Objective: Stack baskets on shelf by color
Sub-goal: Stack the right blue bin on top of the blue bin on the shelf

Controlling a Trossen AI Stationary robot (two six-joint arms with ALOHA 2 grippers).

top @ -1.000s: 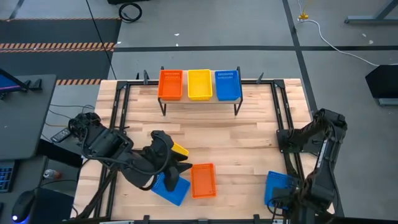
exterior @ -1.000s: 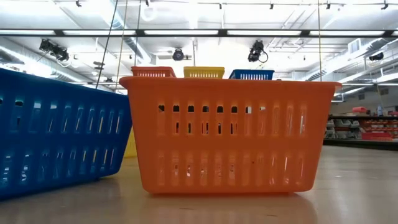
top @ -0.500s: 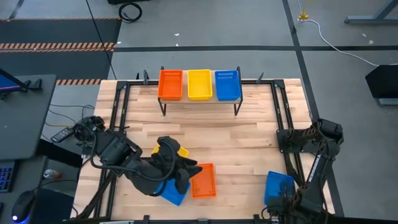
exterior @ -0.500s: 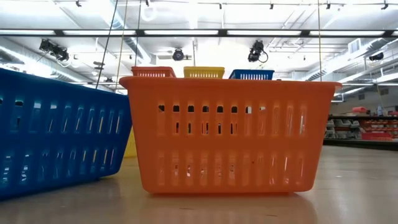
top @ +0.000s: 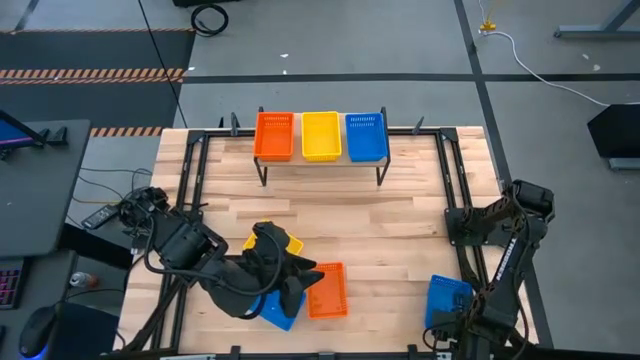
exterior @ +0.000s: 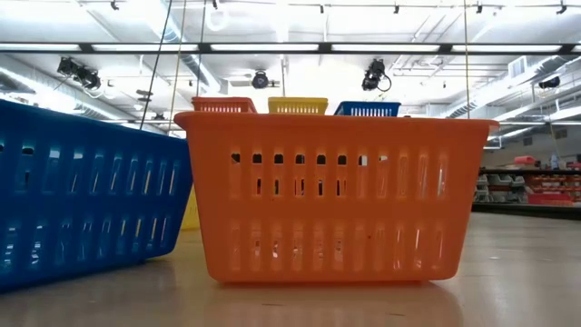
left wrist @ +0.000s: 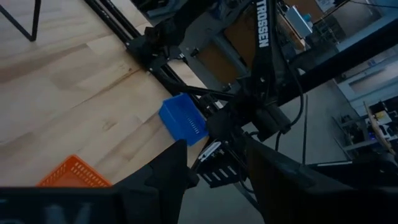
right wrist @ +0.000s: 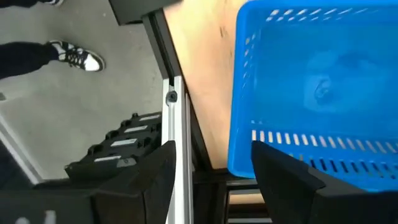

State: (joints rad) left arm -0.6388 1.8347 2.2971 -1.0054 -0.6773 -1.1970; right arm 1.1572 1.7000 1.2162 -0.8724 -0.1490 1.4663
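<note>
The shelf (top: 322, 161) stands at the table's far side and carries orange (top: 274, 135), yellow (top: 320, 135) and blue (top: 366, 136) baskets side by side. On the near tabletop lie a yellow basket (top: 288, 242), a blue basket (top: 275, 308) and an orange basket (top: 328, 290). Another blue basket (top: 448, 300) rests near the right corner. My left gripper (left wrist: 216, 167) is open and hovers above the orange basket's left rim, pointing toward the table's right. My right gripper (right wrist: 211, 177) is open at the near edge, beside the right blue basket (right wrist: 311, 93).
A black metal frame (top: 455, 190) runs along the table's edges, and its rail (right wrist: 177, 124) lies under my right gripper. In the low view the orange basket (exterior: 331, 195) and blue basket (exterior: 82, 191) fill the foreground. A person's shoe (right wrist: 78, 56) shows on the floor.
My left arm has barely moved, keeping its gripper near the orange basket's left rim. The baskets have stayed where they were.
</note>
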